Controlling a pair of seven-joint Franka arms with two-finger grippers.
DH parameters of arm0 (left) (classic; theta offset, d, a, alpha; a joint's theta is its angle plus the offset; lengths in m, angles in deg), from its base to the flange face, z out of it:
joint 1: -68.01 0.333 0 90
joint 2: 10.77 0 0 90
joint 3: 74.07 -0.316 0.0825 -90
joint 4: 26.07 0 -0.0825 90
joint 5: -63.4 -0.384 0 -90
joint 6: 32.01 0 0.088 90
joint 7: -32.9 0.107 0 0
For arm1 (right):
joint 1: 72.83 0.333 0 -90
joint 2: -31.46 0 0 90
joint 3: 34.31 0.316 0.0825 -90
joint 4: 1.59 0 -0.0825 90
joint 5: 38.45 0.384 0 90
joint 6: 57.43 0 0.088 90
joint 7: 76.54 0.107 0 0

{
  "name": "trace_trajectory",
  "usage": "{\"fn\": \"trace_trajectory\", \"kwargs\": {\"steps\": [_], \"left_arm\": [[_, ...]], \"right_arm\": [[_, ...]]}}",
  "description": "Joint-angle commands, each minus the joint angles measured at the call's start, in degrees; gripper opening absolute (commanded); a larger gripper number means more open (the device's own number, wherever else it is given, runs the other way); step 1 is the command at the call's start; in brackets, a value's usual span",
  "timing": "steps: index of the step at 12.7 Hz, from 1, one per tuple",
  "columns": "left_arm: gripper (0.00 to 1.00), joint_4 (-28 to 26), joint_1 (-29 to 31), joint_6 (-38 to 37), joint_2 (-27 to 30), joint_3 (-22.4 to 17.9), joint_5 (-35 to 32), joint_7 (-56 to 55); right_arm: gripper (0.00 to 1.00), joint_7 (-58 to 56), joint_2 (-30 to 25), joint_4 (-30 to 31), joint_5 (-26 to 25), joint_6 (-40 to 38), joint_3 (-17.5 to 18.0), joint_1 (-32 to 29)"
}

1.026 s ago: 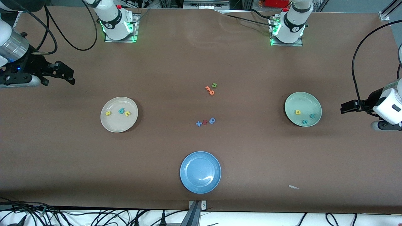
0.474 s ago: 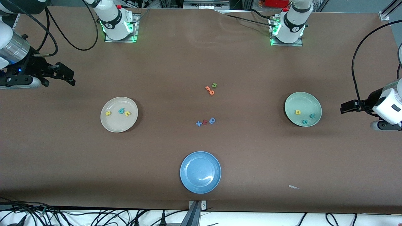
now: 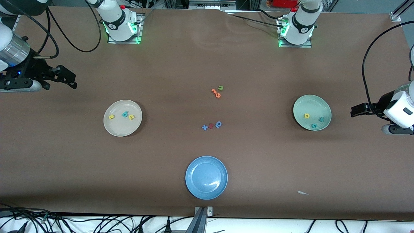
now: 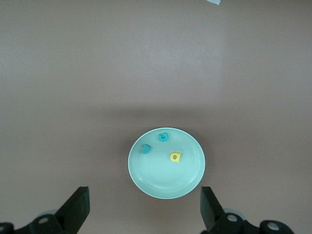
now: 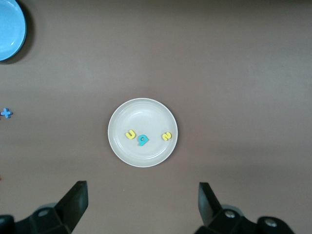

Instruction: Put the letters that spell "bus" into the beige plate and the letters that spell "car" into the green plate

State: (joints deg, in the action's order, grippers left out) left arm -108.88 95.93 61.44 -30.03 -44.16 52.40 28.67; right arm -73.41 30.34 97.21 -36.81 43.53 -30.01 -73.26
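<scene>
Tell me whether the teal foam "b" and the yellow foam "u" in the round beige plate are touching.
Apart. The right wrist view shows a sliver of bare beige plate between the teal foam "b" and the yellow foam "u".

A brown table (image 3: 207,64) with a matte surface fills the front view. Lighting is even, with soft shadows. Black cables (image 3: 97,223) lie on a white surface along the table's edge nearest the front camera. A metal bracket (image 3: 202,215) sits at the middle of that edge.
</scene>
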Motion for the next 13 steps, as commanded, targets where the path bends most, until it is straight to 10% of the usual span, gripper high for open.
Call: {"fn": "trace_trajectory", "kwargs": {"steps": [1, 13], "left_arm": [[1.00, -0.60, 0.03, -0.38, 0.63, 0.06, -0.95, 0.98], [0.99, -0.60, -0.23, -0.82, 0.63, 0.06, -0.95, 0.89]], "right_arm": [[1.00, 2.58, -0.11, -0.19, -0.58, -0.24, 0.70, -0.54], [1.00, 2.32, 0.85, -0.63, -0.76, -0.24, 0.70, -0.54]]}}
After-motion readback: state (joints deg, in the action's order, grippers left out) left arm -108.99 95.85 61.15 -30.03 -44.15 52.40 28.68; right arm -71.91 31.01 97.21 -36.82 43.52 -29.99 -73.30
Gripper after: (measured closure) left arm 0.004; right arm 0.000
